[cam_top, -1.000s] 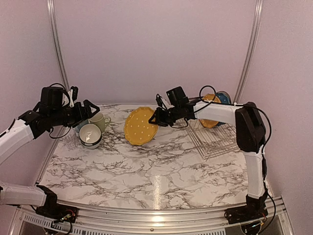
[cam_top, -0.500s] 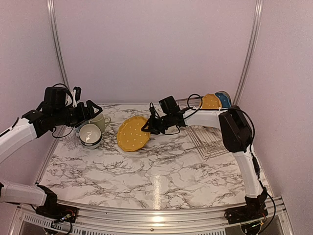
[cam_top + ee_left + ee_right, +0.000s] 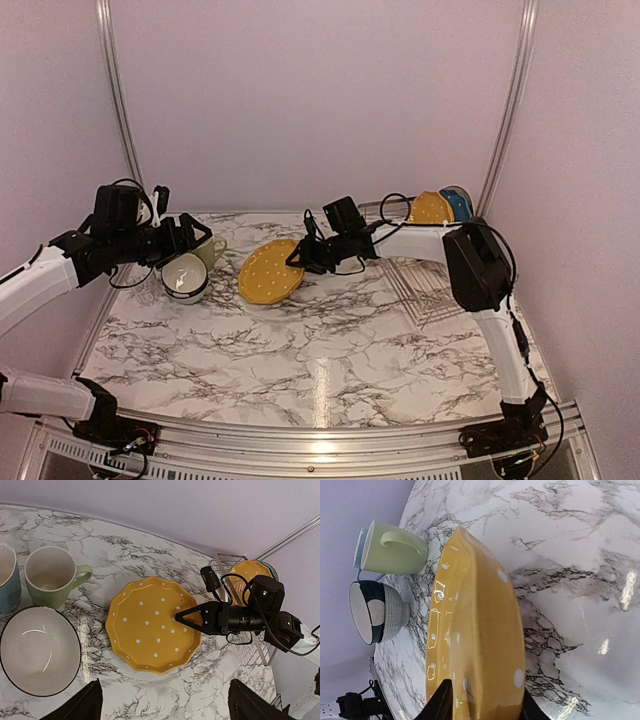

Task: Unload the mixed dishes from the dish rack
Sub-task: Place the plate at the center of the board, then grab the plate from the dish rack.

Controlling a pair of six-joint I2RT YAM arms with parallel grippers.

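A mustard-yellow white-dotted plate lies on the marble left of the dish rack. My right gripper straddles its right rim, one finger inside, one under; I cannot tell whether they still press. My left gripper hangs open above the table, over the pale-green mug and white bowl. The light-blue mug stands left of the green one.
Another yellow plate and a blue plate stand upright at the rack's far end. The back wall is close behind the mugs and the rack. A metal rail borders the table's near edge.
My right arm has carried the yellow plate a little left and down. My left gripper has drifted slightly right over the mugs.
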